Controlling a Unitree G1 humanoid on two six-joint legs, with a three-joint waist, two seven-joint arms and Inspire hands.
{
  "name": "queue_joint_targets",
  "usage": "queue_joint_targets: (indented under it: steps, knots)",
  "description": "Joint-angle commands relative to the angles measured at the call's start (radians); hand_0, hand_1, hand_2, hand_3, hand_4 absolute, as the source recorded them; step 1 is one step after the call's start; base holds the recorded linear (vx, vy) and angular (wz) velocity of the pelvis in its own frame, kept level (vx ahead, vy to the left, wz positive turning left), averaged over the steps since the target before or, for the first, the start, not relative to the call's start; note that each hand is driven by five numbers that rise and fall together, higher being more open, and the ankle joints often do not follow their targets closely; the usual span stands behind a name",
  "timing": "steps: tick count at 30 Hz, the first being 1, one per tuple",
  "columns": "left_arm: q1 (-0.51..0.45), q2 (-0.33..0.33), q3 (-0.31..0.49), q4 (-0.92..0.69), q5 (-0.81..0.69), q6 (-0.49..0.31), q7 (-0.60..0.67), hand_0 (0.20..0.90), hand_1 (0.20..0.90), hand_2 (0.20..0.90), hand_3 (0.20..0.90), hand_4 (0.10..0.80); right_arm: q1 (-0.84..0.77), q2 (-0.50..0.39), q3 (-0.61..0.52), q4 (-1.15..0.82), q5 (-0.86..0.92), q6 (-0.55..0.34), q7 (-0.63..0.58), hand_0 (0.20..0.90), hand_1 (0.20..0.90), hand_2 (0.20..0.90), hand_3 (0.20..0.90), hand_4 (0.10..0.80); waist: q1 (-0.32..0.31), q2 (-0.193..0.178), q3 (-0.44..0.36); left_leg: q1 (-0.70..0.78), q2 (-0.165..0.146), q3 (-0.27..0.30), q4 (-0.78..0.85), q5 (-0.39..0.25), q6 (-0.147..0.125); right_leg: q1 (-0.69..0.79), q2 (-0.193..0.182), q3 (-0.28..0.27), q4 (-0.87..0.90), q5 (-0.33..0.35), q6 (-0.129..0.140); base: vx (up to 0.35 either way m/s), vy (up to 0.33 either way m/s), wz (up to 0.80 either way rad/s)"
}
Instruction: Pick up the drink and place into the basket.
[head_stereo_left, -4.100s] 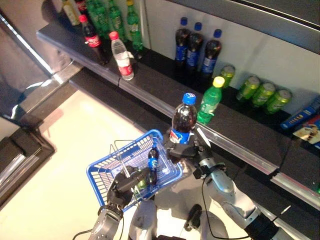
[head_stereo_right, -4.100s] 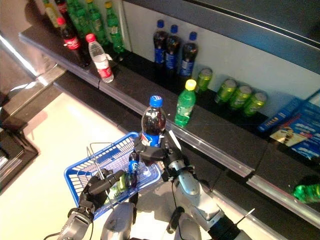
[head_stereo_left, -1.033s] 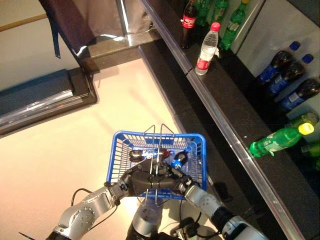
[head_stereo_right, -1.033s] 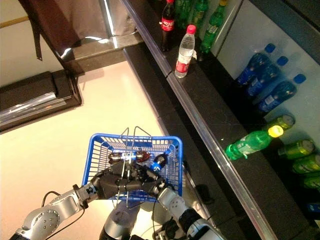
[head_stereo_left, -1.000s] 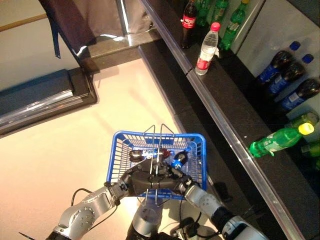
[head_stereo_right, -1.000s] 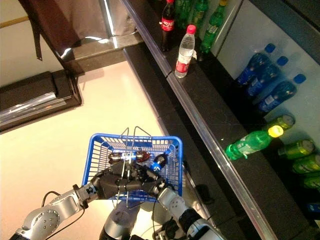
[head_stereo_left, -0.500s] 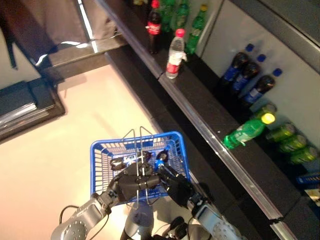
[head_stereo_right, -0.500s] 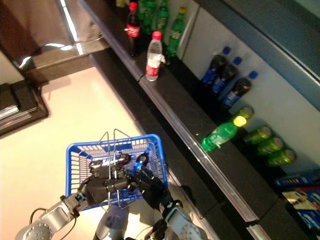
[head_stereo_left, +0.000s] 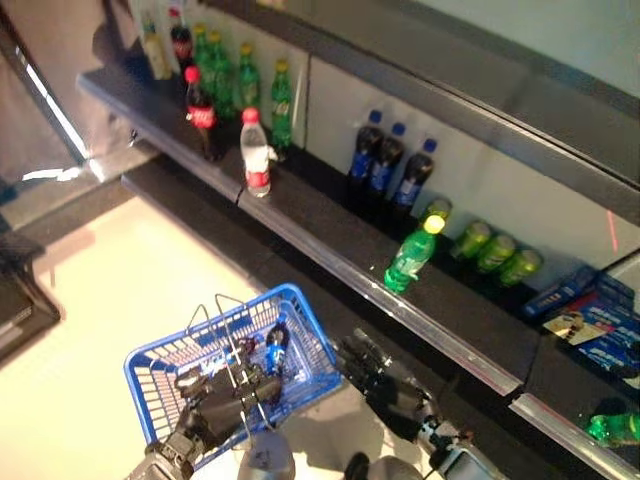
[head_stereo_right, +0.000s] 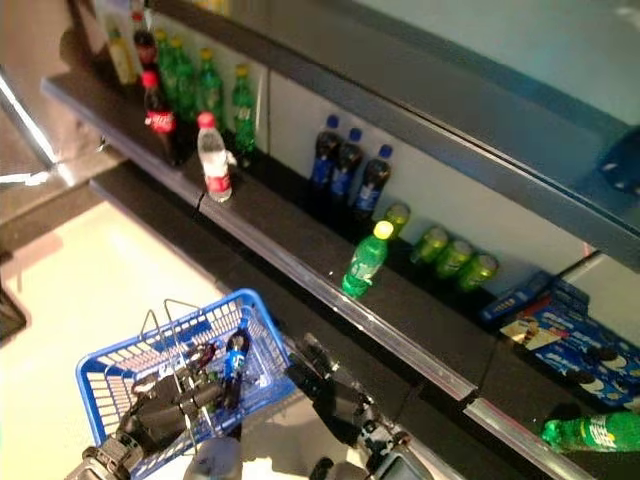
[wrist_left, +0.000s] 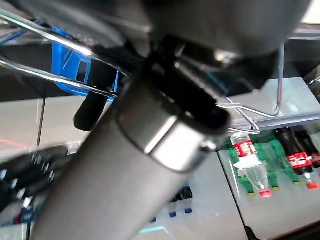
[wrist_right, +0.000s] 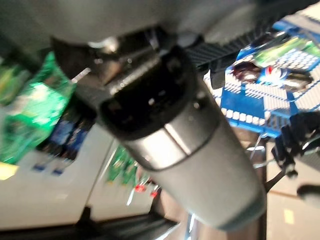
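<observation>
The blue wire basket (head_stereo_left: 150, 372) hangs in front of me, with my left hand (head_stereo_left: 222, 398) shut round its metal handles (wrist_left: 60, 47). A dark cola bottle with a blue cap (head_stereo_left: 274, 347) lies inside the basket among other drinks, touched by neither hand. My right hand (head_stereo_left: 385, 385) is outside the basket, just past its right wall, open with its fingers spread and nothing in it. The right wrist view shows the basket (wrist_right: 250, 100) with bottles lying in it.
A long dark shelf (head_stereo_left: 340, 245) runs behind the basket. On it stand a green bottle with a yellow cap (head_stereo_left: 410, 255), three blue-capped cola bottles (head_stereo_left: 388, 172), a water bottle (head_stereo_left: 256, 155), a red-capped cola (head_stereo_left: 200, 108), green bottles (head_stereo_left: 250, 85) and green cans (head_stereo_left: 485, 250). Pale floor lies to the left.
My right hand, shut on the cola bottle four seconds ago and inside the basket a second ago, has come out to the right, open. The bottle stays in the basket. The camera has swung.
</observation>
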Motion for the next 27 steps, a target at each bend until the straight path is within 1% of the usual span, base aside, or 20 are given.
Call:
queue_joint_targets:
  steps: [1, 3, 6, 7, 8, 10, 11, 12, 13, 14, 15, 16, 17, 18, 19, 20, 22, 25, 26, 27]
  knots:
    - [-0.025, -0.073, -0.064, -0.229, -0.040, -0.200, -0.096, 0.300, 0.300, 0.300, 0.200, 0.100, 0.010, -0.041, -0.021, -0.043, -0.013, -0.050, 0.105, 0.900, 0.900, 0.900, 0.900, 0.800, -0.036, 0.036, -0.127, 0.043, 0.009, 0.040, 0.028, -0.015, 0.024, 0.037, 0.009, 0.053, -0.117, 0.127, 0.059, -0.094, -0.028, -0.29]
    - [-0.030, -0.097, -0.051, -0.147, -0.027, -0.233, -0.043, 0.300, 0.300, 0.300, 0.200, 0.100, 0.021, -0.037, -0.049, -0.004, -0.045, -0.053, 0.118, 0.900, 0.900, 0.900, 0.900, 0.800, -0.056, 0.034, -0.139, 0.051, 0.012, 0.056, 0.006, -0.010, 0.024, 0.034, 0.008, 0.073, -0.136, 0.137, 0.061, -0.103, -0.023, -0.31]
    - [-0.044, -0.124, -0.030, -0.027, 0.028, -0.276, -0.015, 0.300, 0.300, 0.300, 0.200, 0.100, 0.026, -0.028, -0.084, 0.066, -0.100, -0.065, 0.137, 0.900, 0.900, 0.900, 0.900, 0.800, -0.076, 0.030, -0.153, 0.057, 0.015, 0.072, -0.020, -0.003, 0.023, 0.029, 0.006, 0.092, -0.161, 0.151, 0.063, -0.107, -0.030, -0.27]
    - [-0.052, -0.140, -0.023, 0.040, 0.039, -0.295, 0.005, 0.300, 0.300, 0.300, 0.200, 0.100, 0.026, -0.020, -0.096, 0.107, -0.105, -0.059, 0.147, 0.900, 0.900, 0.900, 0.900, 0.800, -0.086, 0.029, -0.160, 0.056, 0.017, 0.079, -0.029, 0.000, 0.021, 0.024, 0.005, 0.102, -0.172, 0.158, 0.064, -0.135, -0.041, -0.31]
    - [-0.065, -0.156, -0.013, 0.120, 0.067, -0.322, 0.024, 0.300, 0.300, 0.300, 0.200, 0.100, 0.022, -0.009, -0.108, 0.165, -0.118, -0.074, 0.154, 0.900, 0.900, 0.900, 0.900, 0.800, -0.096, 0.027, -0.167, 0.055, 0.020, 0.089, -0.038, 0.001, 0.018, 0.019, 0.005, 0.110, -0.184, 0.164, 0.064, -0.133, -0.040, -0.19]
    - [-0.081, -0.167, -0.009, 0.177, 0.087, -0.339, 0.058, 0.300, 0.300, 0.300, 0.200, 0.100, 0.014, -0.002, -0.113, 0.209, -0.159, -0.087, 0.135, 0.900, 0.900, 0.900, 0.900, 0.800, -0.104, 0.027, -0.171, 0.054, 0.022, 0.095, -0.046, 0.002, 0.015, 0.015, 0.005, 0.116, -0.193, 0.168, 0.064, -0.110, -0.028, -0.22]
    - [-0.111, -0.189, -0.006, 0.275, 0.085, -0.351, 0.101, 0.300, 0.300, 0.300, 0.200, 0.100, -0.005, 0.008, -0.111, 0.281, -0.254, -0.124, 0.085, 0.900, 0.900, 0.900, 0.900, 0.800, -0.114, 0.027, -0.176, 0.053, 0.023, 0.101, -0.056, 0.005, 0.012, 0.011, 0.005, 0.125, -0.207, 0.177, 0.063, -0.114, -0.025, -0.26]
    - [-0.125, -0.196, -0.003, 0.315, 0.094, -0.360, 0.113, 0.300, 0.300, 0.300, 0.200, 0.100, -0.015, 0.009, -0.109, 0.315, -0.287, -0.136, 0.068, 0.900, 0.900, 0.900, 0.900, 0.800, -0.118, 0.027, -0.178, 0.052, 0.023, 0.104, -0.058, 0.005, 0.010, 0.010, 0.004, 0.127, -0.212, 0.179, 0.063, -0.091, -0.019, -0.19]
    - [-0.126, -0.196, -0.003, 0.316, 0.094, -0.360, 0.113, 0.300, 0.300, 0.300, 0.200, 0.100, -0.015, 0.009, -0.109, 0.315, -0.287, -0.136, 0.068, 0.900, 0.900, 0.900, 0.900, 0.800, -0.118, 0.027, -0.177, 0.053, 0.023, 0.104, -0.058, 0.005, 0.010, 0.010, 0.004, 0.127, -0.212, 0.179, 0.063, -0.124, -0.014, -0.11]
    - [-0.181, -0.226, 0.010, 0.470, 0.128, -0.383, 0.155, 0.300, 0.300, 0.300, 0.200, 0.100, -0.060, 0.025, -0.106, 0.472, -0.399, -0.167, -0.004, 0.900, 0.900, 0.900, 0.900, 0.800, -0.129, 0.029, -0.185, 0.050, 0.025, 0.110, -0.069, 0.003, 0.006, 0.004, 0.002, 0.131, -0.230, 0.186, 0.063, -0.138, -0.012, -0.11]
    - [-0.206, -0.248, 0.020, 0.548, 0.127, -0.388, 0.157, 0.300, 0.300, 0.300, 0.200, 0.100, -0.085, 0.038, -0.106, 0.552, -0.449, -0.186, -0.032, 0.900, 0.900, 0.900, 0.900, 0.800, -0.131, 0.031, -0.188, 0.048, 0.026, 0.113, -0.074, 0.004, 0.004, 0.002, 0.001, 0.130, -0.238, 0.191, 0.063, -0.203, -0.019, -0.16]
    - [-0.245, -0.275, 0.040, 0.638, 0.164, -0.393, 0.197, 0.300, 0.300, 0.300, 0.200, 0.100, -0.128, 0.059, -0.106, 0.659, -0.494, -0.184, -0.084, 0.900, 0.900, 0.900, 0.900, 0.800, -0.133, 0.031, -0.188, 0.047, 0.026, 0.117, -0.081, 0.002, 0.003, 0.004, -0.002, 0.127, -0.254, 0.199, 0.065, -0.147, -0.011, -0.10]
    - [-0.272, -0.286, 0.047, 0.726, 0.176, -0.410, 0.191, 0.300, 0.300, 0.300, 0.200, 0.100, -0.161, 0.076, -0.108, 0.772, -0.523, -0.212, -0.110, 0.900, 0.900, 0.900, 0.900, 0.800, -0.132, 0.033, -0.191, 0.048, 0.027, 0.120, -0.087, 0.001, 0.000, 0.003, -0.004, 0.122, -0.264, 0.203, 0.066, -0.163, -0.009, -0.10]
    - [-0.296, -0.297, 0.051, 0.788, 0.201, -0.408, 0.222, 0.300, 0.300, 0.300, 0.200, 0.100, -0.191, 0.094, -0.108, 0.860, -0.559, -0.217, -0.174, 0.900, 0.900, 0.900, 0.900, 0.800, -0.131, 0.035, -0.193, 0.047, 0.028, 0.124, -0.091, -0.001, -0.002, 0.003, -0.006, 0.118, -0.274, 0.209, 0.067, -0.129, 0.002, -0.04]
    - [-0.320, -0.309, 0.061, 0.855, 0.221, -0.425, 0.214, 0.300, 0.300, 0.300, 0.200, 0.100, -0.215, 0.109, -0.113, 0.955, -0.588, -0.248, -0.188, 0.900, 0.900, 0.900, 0.900, 0.800, -0.131, 0.037, -0.195, 0.048, 0.029, 0.129, -0.095, -0.002, -0.003, 0.004, -0.008, 0.115, -0.282, 0.213, 0.068, -0.097, 0.004, -0.01]
    - [-0.327, -0.312, 0.064, 0.868, 0.230, -0.427, 0.217, 0.300, 0.300, 0.300, 0.200, 0.100, -0.223, 0.113, -0.114, 0.972, -0.597, -0.245, -0.200, 0.900, 0.900, 0.900, 0.900, 0.800, -0.131, 0.038, -0.195, 0.049, 0.029, 0.131, -0.096, -0.003, -0.004, 0.005, -0.009, 0.114, -0.283, 0.213, 0.068, -0.065, 0.010, 0.00]
    - [-0.353, -0.324, 0.062, 0.945, 0.263, -0.441, 0.230, 0.300, 0.300, 0.300, 0.200, 0.100, -0.246, 0.133, -0.130, 1.101, -0.645, -0.247, -0.239, 0.900, 0.900, 0.900, 0.900, 0.800, -0.131, 0.043, -0.199, 0.052, 0.032, 0.138, -0.107, -0.005, -0.007, 0.007, -0.012, 0.109, -0.298, 0.220, 0.071, -0.083, 0.021, 0.00]
    - [-0.373, -0.333, 0.070, 1.014, 0.282, -0.444, 0.240, 0.300, 0.300, 0.300, 0.200, 0.100, -0.261, 0.150, -0.167, 1.205, -0.655, -0.248, -0.247, 0.900, 0.900, 0.900, 0.900, 0.800, -0.134, 0.051, -0.202, 0.057, 0.034, 0.148, -0.126, -0.002, -0.009, 0.006, -0.011, 0.104, -0.304, 0.221, 0.072, -0.079, 0.023, -0.01]
    - [-0.374, -0.333, 0.070, 1.016, 0.283, -0.444, 0.240, 0.300, 0.300, 0.300, 0.200, 0.100, -0.263, 0.151, -0.168, 1.208, -0.653, -0.245, -0.248, 0.900, 0.900, 0.900, 0.900, 0.800, -0.133, 0.052, -0.202, 0.057, 0.034, 0.148, -0.126, -0.002, -0.009, 0.006, -0.011, 0.104, -0.304, 0.221, 0.072, -0.100, 0.035, 0.01]
    - [-0.387, -0.333, 0.081, 1.042, 0.295, -0.442, 0.250, 0.300, 0.300, 0.300, 0.200, 0.100, -0.268, 0.156, -0.194, 1.249, -0.657, -0.236, -0.246, 0.900, 0.900, 0.900, 0.900, 0.800, -0.136, 0.057, -0.204, 0.062, 0.036, 0.156, -0.139, 0.000, -0.012, 0.005, -0.010, 0.100, -0.304, 0.219, 0.072, -0.059, 0.022, 0.01]
